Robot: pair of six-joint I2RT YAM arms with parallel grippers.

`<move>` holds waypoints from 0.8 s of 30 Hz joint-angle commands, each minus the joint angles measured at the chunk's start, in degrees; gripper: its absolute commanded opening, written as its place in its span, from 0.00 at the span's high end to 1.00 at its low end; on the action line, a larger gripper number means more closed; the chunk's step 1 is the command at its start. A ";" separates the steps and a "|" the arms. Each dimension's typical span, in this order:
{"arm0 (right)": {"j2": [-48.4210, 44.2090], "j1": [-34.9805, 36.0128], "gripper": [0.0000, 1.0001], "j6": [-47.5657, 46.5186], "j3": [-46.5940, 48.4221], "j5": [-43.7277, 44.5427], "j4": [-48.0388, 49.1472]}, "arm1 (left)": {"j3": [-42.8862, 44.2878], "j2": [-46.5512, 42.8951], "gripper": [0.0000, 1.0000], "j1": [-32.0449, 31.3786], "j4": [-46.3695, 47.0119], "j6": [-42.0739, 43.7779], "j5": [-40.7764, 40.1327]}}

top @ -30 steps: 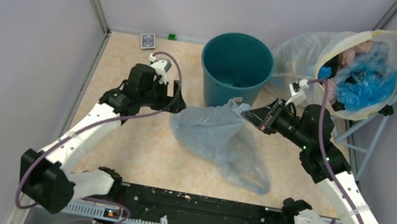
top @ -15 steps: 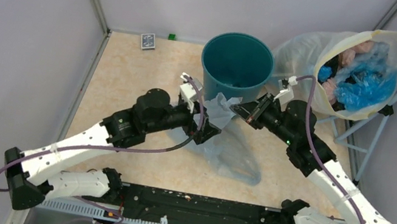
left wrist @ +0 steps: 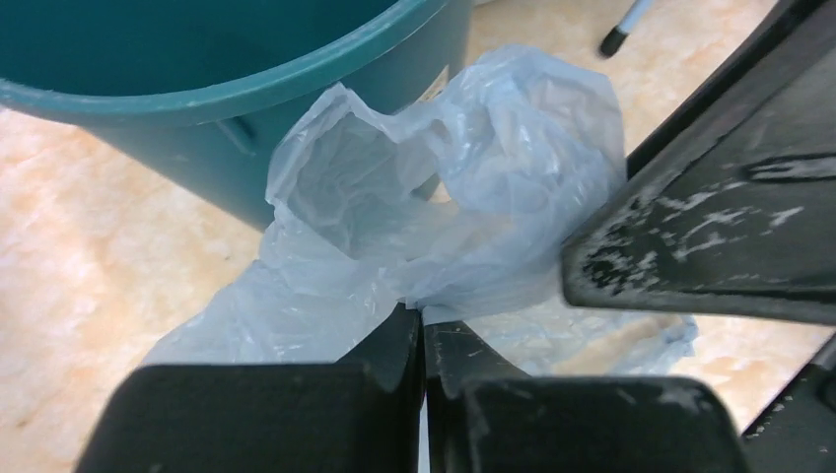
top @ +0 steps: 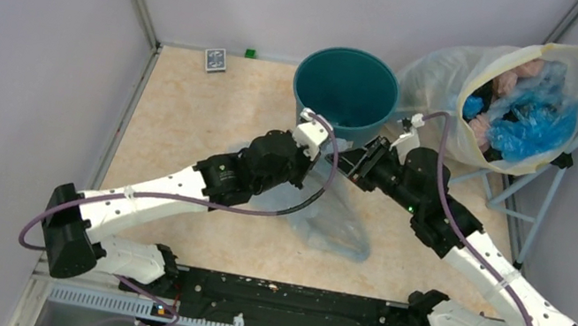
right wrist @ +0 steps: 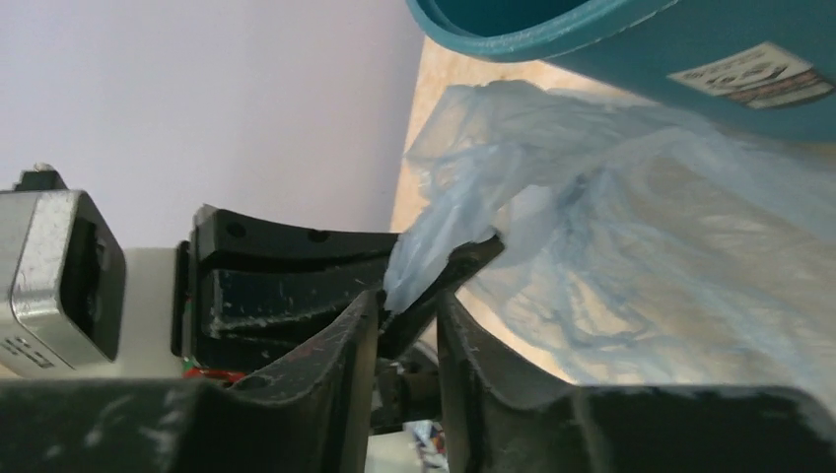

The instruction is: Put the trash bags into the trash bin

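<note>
Scene: two robot arms meet over one bag (left wrist: 444,217) at the foot of the bin (top: 345,79) — both grippers crowd the same bunched corner, just in front of the bin's near wall.
Bag: thin, crinkled, pale blue-grey and see-through. Its gathered top is lifted against the outside of the bin, below the rim. The rest trails down onto the table (top: 184,127) and away from the bin toward the arms' bases. All of it is outside the bin.
Bin: round, teal, upright on the table with its mouth open. A white sticker (right wrist: 749,74) sits low on the side that faces the right arm.
Left gripper (left wrist: 422,325): clenched on the bag — its two fingers are pressed together, and the film puffs out of the seam toward the bin.
Right gripper (right wrist: 406,315): comes in from the other side and is nearly tip to tip with the left one, close under the bin's rim. Its fingers stand a narrow gap apart. A tuft of the bag and the tip of a left finger sit at that gap, and it cannot be told whether the right gripper is pinching the film.
Sack (top: 431,76): big, cloudy-white with a yellowish rim, just beside the bin on the right arm's side, stuffed with blue and pink material.
Behind the bin, on the left arm's side: a small patterned box (top: 215,58) and a tiny green block (top: 250,53) lie by the back wall, well apart from the bag.
</note>
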 commanded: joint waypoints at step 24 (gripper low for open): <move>-12.36 0.87 0.16 -47.16 -26.34 -4.82 17.83 | -0.04 -17.26 1.00 0.18 -6.71 -9.37 13.17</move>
